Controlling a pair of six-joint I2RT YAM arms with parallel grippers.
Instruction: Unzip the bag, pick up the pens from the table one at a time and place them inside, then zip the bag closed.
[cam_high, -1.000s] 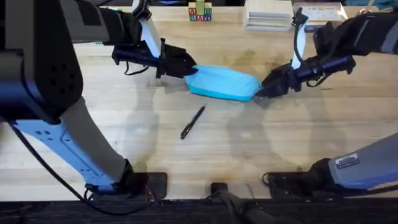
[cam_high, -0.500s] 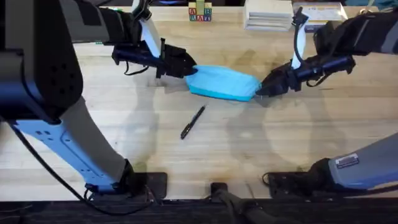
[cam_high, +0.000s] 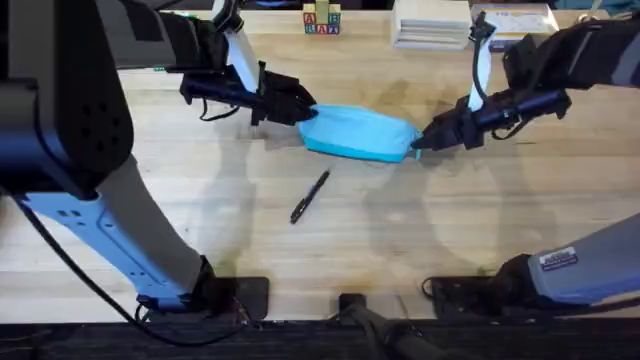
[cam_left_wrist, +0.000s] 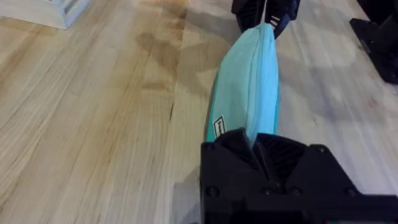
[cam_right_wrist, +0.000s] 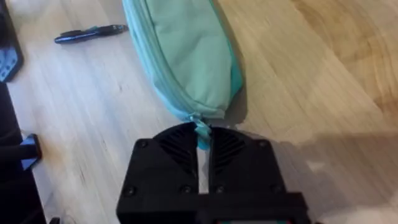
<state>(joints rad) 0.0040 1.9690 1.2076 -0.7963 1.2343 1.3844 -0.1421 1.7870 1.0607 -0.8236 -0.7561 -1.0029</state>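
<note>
While the bag lies across the table | my left gripper pinches its left end | my right gripper pinches the zipper pull at its right end | pen lies apart, nearer my bases.

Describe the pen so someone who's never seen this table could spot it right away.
Start at the pale wooden table and find the light-blue bag held between both arms. Nearer the arm bases, apart from it, lies the pen: slim, black, diagonal, the lone loose item there.
</note>
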